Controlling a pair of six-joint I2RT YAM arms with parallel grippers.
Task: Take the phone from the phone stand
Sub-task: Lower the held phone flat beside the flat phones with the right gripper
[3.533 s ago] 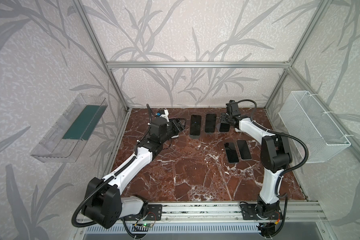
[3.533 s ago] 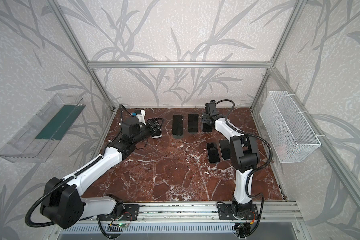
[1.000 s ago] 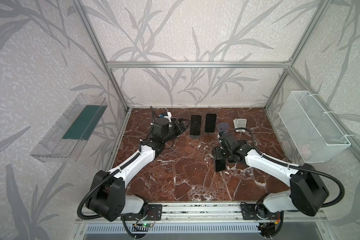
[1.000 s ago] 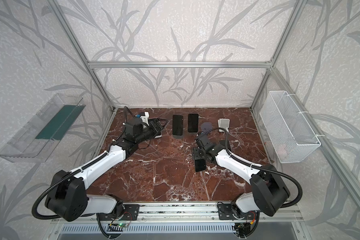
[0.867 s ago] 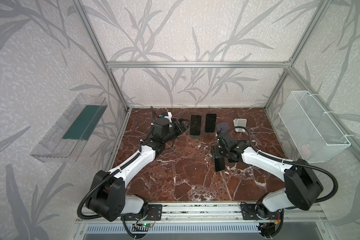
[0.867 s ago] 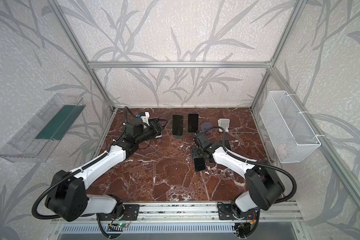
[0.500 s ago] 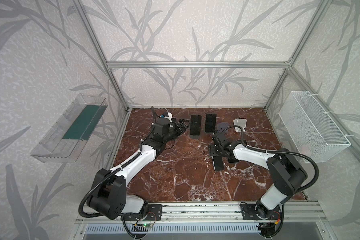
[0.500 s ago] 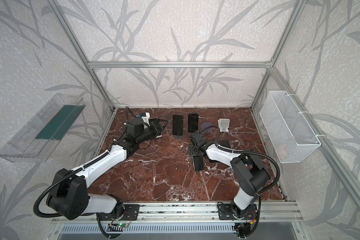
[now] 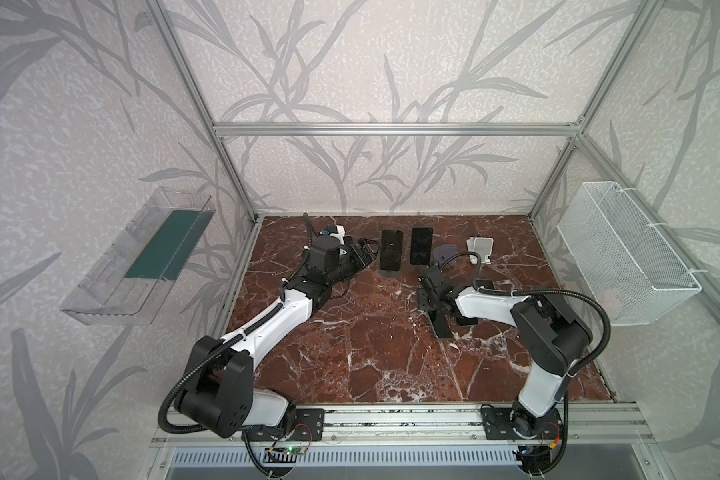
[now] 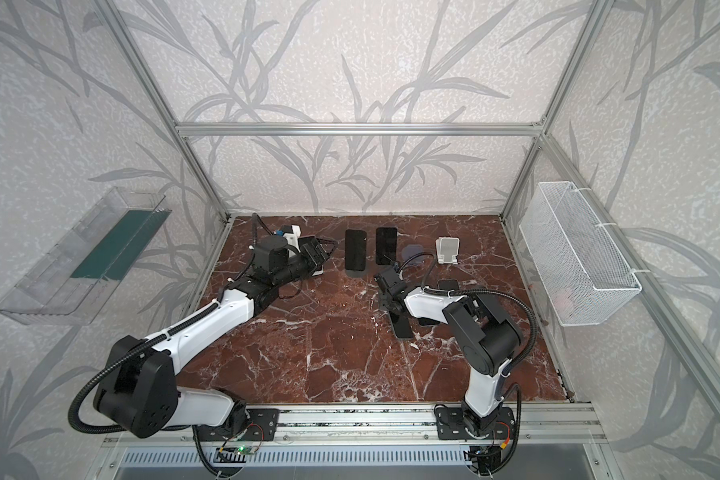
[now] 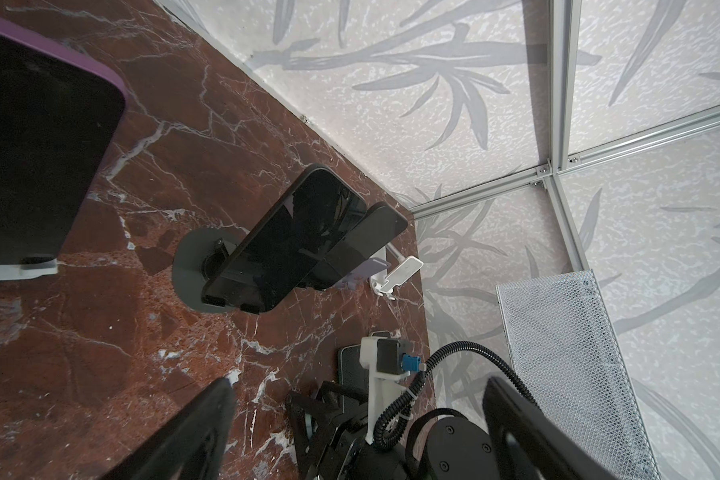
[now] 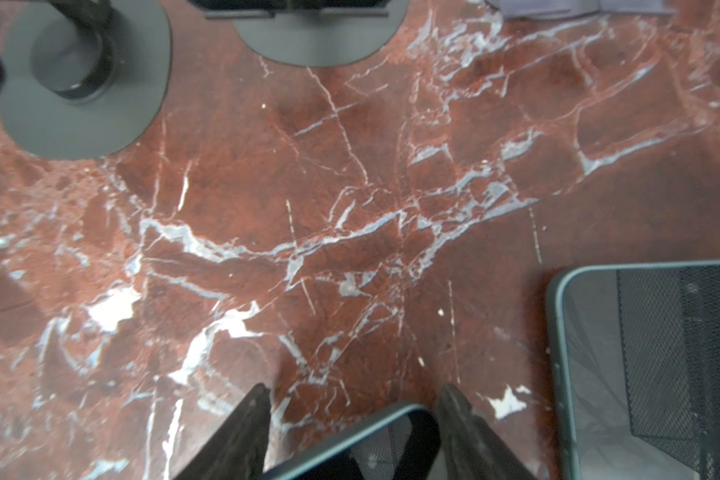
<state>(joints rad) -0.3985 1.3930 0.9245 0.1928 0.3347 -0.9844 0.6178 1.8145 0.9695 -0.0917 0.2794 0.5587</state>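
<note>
My right gripper (image 9: pixel 430 309) (image 12: pixel 354 392) is shut on a black phone (image 9: pixel 441 328) (image 12: pixel 362 440), held low and slanting over the marble floor right of centre. At the back, two more black phones (image 9: pixel 391 249) (image 9: pixel 421 245) lean on dark round-based phone stands (image 9: pixel 389 272). My left gripper (image 9: pixel 364 255) (image 11: pixel 358 384) hangs open and empty at the back left. It sits beside a purple-cased phone (image 11: pixel 38 145) on a white stand (image 11: pixel 13 272). An empty purple-grey stand (image 9: pixel 445 252) and an empty white stand (image 9: pixel 480 247) are at the back right.
Two other phones lie flat on the floor by my right arm (image 9: pixel 485 284) (image 12: pixel 649 365). A white wire basket (image 9: pixel 624 257) hangs on the right wall and a clear tray (image 9: pixel 142 257) on the left wall. Round stand bases (image 12: pixel 84 83) are close ahead of my right gripper.
My right arm carried the phone from the back stands down to the floor right of centre, tipping it lower in the last second. My left arm has barely moved.
</note>
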